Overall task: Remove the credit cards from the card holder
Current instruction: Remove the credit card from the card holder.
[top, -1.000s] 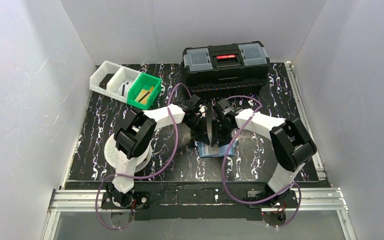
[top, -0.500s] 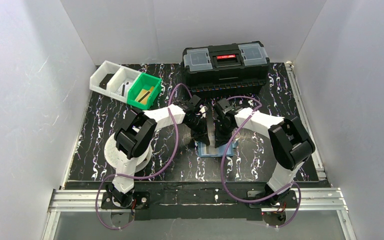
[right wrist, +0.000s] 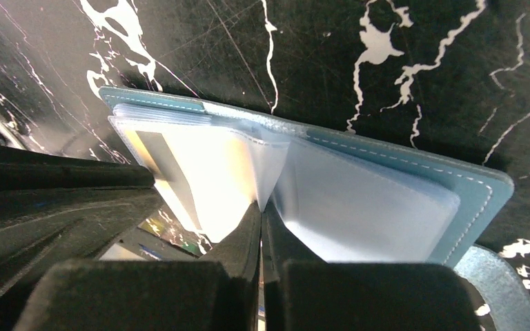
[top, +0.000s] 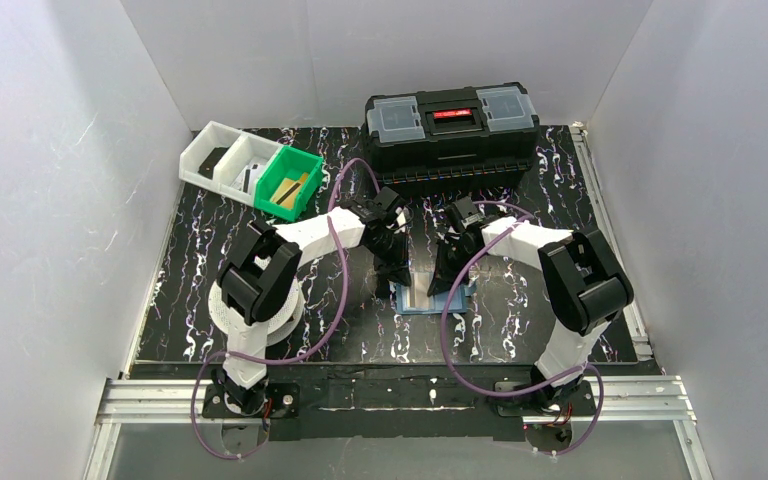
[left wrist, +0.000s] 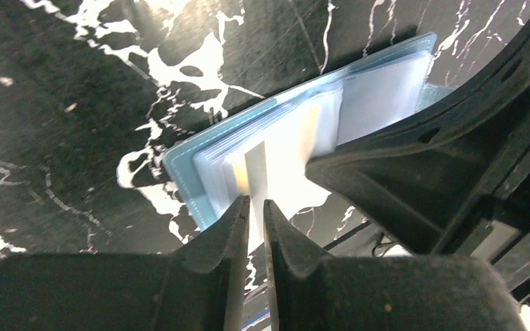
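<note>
We're closing the barely parted left gripper (left wrist: 252,204) over a pale card while the right gripper (right wrist: 261,207) is pinching shut on a clear sleeve (right wrist: 366,207) of the open blue holder (right wrist: 479,189).

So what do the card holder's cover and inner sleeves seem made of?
The card holder cover looks like matte blue faux leather or vinyl, with pale stitching along its edge. The inner sleeves look like thin glossy clear plastic: they catch glare and show what lies behind.

Right hand (right wrist: 261,212) closed on card holder (right wrist: 414,174) sleeve; arms reaching in toward the middle.
</note>
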Tool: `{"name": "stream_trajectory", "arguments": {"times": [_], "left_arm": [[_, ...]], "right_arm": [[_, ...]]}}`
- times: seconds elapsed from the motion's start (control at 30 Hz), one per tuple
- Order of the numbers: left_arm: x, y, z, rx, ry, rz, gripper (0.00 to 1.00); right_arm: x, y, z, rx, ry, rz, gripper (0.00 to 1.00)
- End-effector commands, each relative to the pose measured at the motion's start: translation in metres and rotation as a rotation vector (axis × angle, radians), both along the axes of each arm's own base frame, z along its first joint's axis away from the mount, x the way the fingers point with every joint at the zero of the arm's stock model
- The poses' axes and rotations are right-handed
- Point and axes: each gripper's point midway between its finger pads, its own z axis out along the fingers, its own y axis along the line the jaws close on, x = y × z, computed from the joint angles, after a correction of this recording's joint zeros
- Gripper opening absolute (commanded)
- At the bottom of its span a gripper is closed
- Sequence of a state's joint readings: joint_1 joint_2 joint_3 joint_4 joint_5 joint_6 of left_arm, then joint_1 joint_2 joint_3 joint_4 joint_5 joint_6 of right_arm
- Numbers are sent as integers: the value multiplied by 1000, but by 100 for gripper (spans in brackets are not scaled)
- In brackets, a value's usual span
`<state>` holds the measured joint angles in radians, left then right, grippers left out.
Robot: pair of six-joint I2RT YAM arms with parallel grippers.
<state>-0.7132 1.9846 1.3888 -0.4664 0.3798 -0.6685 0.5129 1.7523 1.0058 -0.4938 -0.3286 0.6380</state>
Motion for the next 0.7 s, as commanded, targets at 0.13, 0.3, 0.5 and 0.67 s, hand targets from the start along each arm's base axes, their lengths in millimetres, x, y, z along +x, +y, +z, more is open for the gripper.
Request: {"name": "stream_trajectory", "arguments": {"times": [0.13,0.3,0.5,0.67], "left_arm": [[-9,16,7,45,-22,-26,4],[-8,11,7,34,-29,-40,2],[-3,13,16,60,-90,-42,0],[2,16,31,62,-158,-38,0]], "right_arm": [[-8,-3,-17,34,63,-21,1],[-9,-4,-18,41,70,-27,1],[-8,-2,-15,79,74,-34,1],[-6,4,-5,160,73,-42,1]]}}
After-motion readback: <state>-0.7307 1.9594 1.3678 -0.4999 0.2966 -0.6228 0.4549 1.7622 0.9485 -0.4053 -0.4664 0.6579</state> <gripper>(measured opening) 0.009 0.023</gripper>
